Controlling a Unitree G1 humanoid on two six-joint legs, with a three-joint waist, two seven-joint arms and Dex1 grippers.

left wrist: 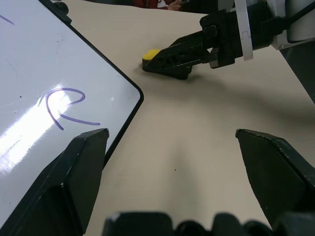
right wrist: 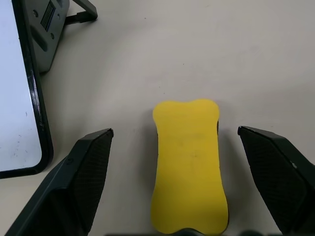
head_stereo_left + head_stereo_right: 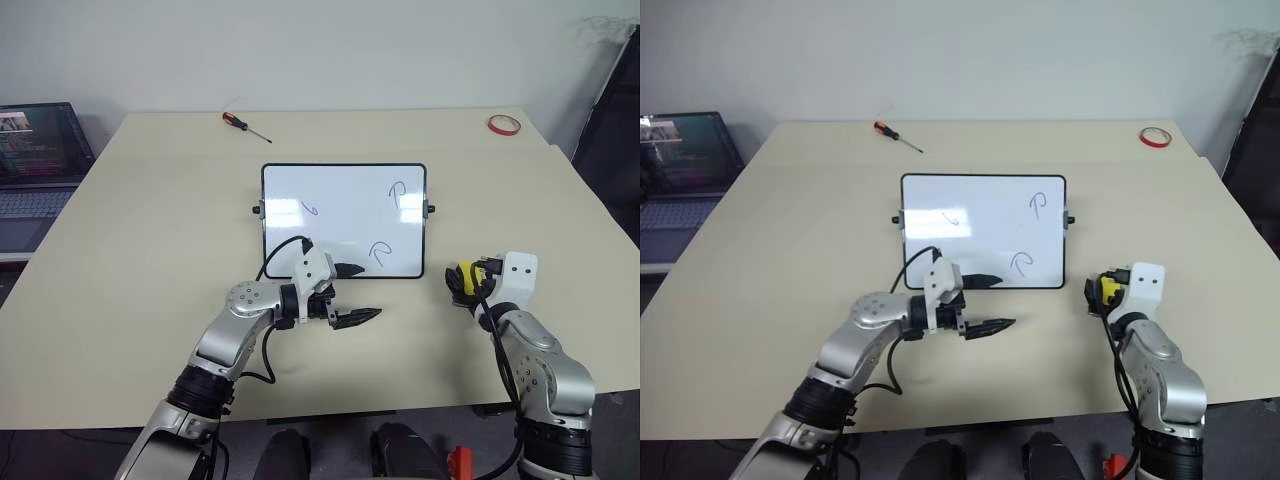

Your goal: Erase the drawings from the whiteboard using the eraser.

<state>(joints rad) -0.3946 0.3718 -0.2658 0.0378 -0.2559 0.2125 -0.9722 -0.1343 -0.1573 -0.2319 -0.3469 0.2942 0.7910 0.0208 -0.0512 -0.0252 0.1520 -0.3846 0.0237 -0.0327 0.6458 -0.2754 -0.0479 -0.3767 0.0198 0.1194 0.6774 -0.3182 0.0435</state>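
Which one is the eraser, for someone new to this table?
Start at the rectangular white whiteboard with the thin black frame, mid-table on the beige table. Off its lower right corner, between the open fingers of the right hand, lies the small yellow eraser. It is the only yellow block; the red tape roll sits far away.

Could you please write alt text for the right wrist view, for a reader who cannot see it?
A yellow eraser lies flat on the beige table, between the two open black fingers of the right gripper, which do not touch it. To one side are the black-framed corner of the whiteboard and its stand foot.
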